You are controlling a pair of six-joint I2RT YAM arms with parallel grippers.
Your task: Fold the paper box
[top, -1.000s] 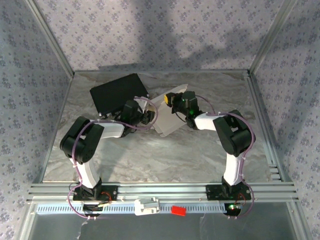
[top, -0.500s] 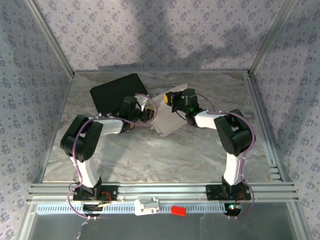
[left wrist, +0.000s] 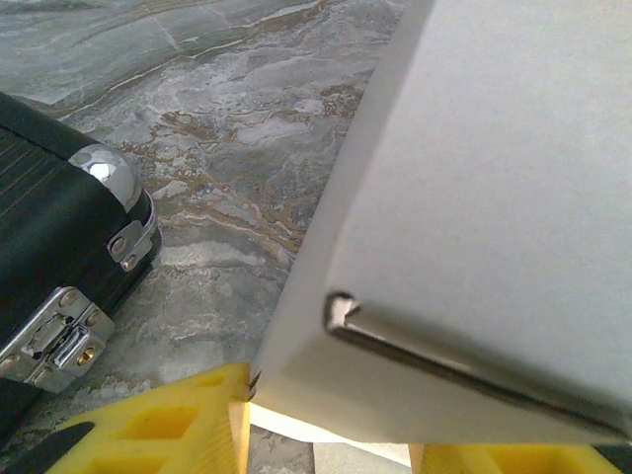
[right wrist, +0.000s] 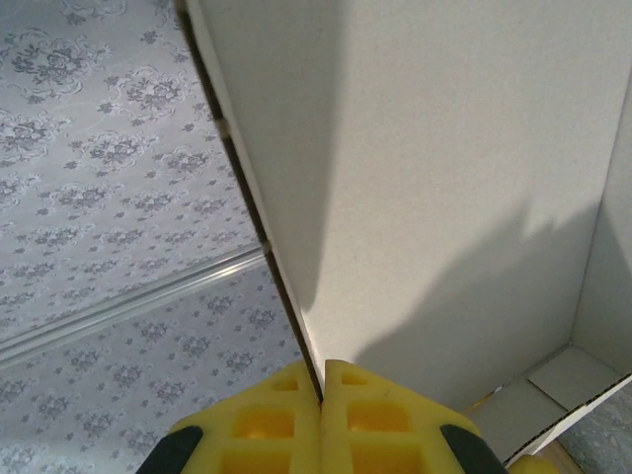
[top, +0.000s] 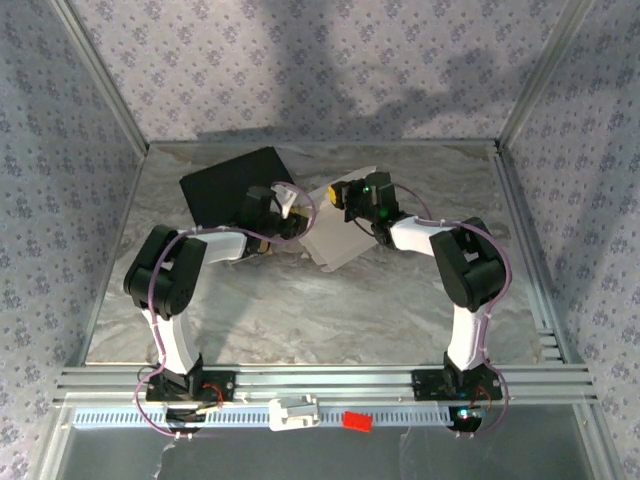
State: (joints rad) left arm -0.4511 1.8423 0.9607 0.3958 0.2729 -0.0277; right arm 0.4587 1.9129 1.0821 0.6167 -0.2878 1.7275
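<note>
the paper box [top: 333, 243] is at the far middle of the bench [top: 350, 310], just right of the black case [top: 228, 185] and between the two arms. the right end effector [top: 343, 196] is pinched tight on a thin wall of the box, its yellow fingers [right wrist: 276, 420] pressed together over the cardboard edge. the left end effector [top: 290, 212] is at the box's left side. in its wrist view the fingers stand apart under a folded corner of the box [left wrist: 474, 197], and i cannot tell whether they grip it. the case's metal latch [left wrist: 54, 341] lies near the left finger.
</note>
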